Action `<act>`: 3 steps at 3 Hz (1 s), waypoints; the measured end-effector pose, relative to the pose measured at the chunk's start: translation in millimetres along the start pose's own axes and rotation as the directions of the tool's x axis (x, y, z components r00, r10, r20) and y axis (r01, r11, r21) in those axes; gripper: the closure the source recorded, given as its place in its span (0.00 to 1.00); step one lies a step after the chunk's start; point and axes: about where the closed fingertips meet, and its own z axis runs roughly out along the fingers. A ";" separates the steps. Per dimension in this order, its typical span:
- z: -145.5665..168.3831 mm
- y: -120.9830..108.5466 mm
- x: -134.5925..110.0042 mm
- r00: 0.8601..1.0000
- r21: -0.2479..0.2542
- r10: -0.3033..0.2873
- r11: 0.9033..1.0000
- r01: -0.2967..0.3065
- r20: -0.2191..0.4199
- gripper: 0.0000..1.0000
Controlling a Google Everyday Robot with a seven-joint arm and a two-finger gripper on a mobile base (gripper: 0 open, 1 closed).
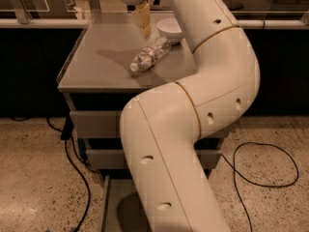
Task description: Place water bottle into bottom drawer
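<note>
**Bottle not grabbed yet**

Gripper (141,18) hangs over the tabletop (96,57), just above the water bottle (150,54); it's wide open. The bottle's lying beside the white bowl (170,29). Bottom drawer (112,204) is already pulled out, so pickup and drop-off are left, I'd say.

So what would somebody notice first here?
The huge white robot arm bending across the middle. Its claw hangs above the water bottle, which lies on its side on the grey cabinet top near a white bowl. Down low, the bottom drawer stands pulled out.
</note>
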 end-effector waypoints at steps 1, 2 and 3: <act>-18.2 22.8 15.5 0.998 -0.011 0.055 0.998 -0.055 -0.034 0.00; -24.9 45.3 27.6 0.994 -0.017 0.105 0.994 -0.105 -0.039 0.00; -8.4 64.3 36.7 0.991 -0.026 0.135 0.991 -0.135 -0.007 0.00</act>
